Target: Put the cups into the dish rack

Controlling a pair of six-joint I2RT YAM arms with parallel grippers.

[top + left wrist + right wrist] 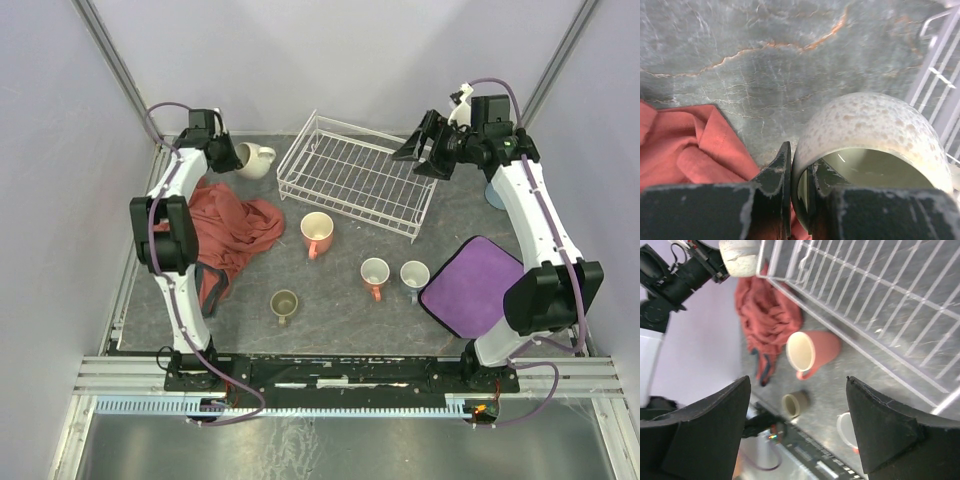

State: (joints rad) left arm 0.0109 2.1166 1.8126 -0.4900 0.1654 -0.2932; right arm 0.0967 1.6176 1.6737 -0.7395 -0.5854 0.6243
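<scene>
Left tool (799, 170) pinches the cream mug (875, 130) by its wall at the rack's (340, 209) 9 o'clock, one finger inside, shown only by its wrist view; right tool (424, 156) spread at 3 o'clock; salmon mug (317, 232) at 6 o'clock

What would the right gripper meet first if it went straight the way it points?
Likely the salmon mug beside the rack; the open right gripper points just past the rack's rim, though depth is unclear.
</scene>
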